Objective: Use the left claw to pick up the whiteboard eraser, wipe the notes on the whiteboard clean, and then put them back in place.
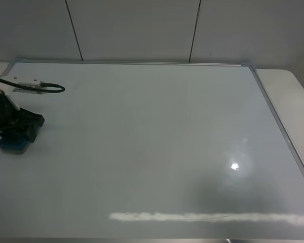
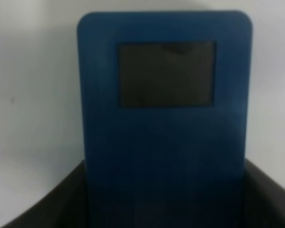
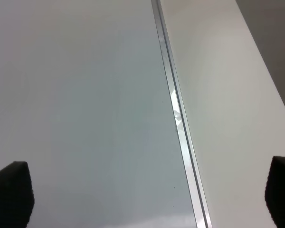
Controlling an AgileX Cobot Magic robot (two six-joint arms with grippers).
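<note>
The teal-blue whiteboard eraser point(image 1: 12, 144) lies flat on the whiteboard point(image 1: 157, 126) at its far left edge. My left claw point(image 1: 23, 129), black with a white labelled box and a cable, is down over the eraser. In the left wrist view the eraser point(image 2: 164, 95) fills the middle of the frame, and the black fingers point(image 2: 42, 204) press against both of its long sides. No marker notes show on the board; its surface looks white all over. My right gripper point(image 3: 147, 199) is open and empty above the board's right frame point(image 3: 178, 118); it is out of the exterior view.
A white table point(image 1: 294, 96) shows beyond the board's right frame. A grey panelled wall point(image 1: 142, 28) stands behind. Lamp glare point(image 1: 235, 166) and a bright streak point(image 1: 202, 217) lie on the board's near right part.
</note>
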